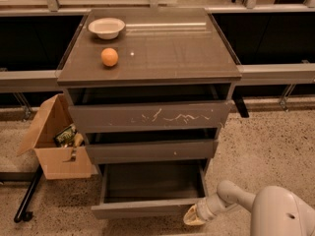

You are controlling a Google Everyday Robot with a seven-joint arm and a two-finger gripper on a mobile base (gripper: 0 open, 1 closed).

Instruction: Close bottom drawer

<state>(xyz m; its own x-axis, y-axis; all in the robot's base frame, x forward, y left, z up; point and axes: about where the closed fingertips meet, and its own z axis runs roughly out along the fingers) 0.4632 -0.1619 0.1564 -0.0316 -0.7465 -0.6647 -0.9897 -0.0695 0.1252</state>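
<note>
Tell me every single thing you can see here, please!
bowl: one, white, back left of the cabinet top.
orange: one, orange, cabinet top, in front of the bowl.
cabinet: one, grey-brown, middle of view.
top drawer: one, grey-brown with white scratches, slightly open.
middle drawer: one, grey-brown with a white speck, slightly open.
bottom drawer: one, grey-brown, dark inside, pulled out furthest.
cardboard box: one, brown, floor left of the cabinet, open, things inside.
arm: one, white, lower right.
gripper: one, pale yellowish, at the bottom drawer's front right corner.
</note>
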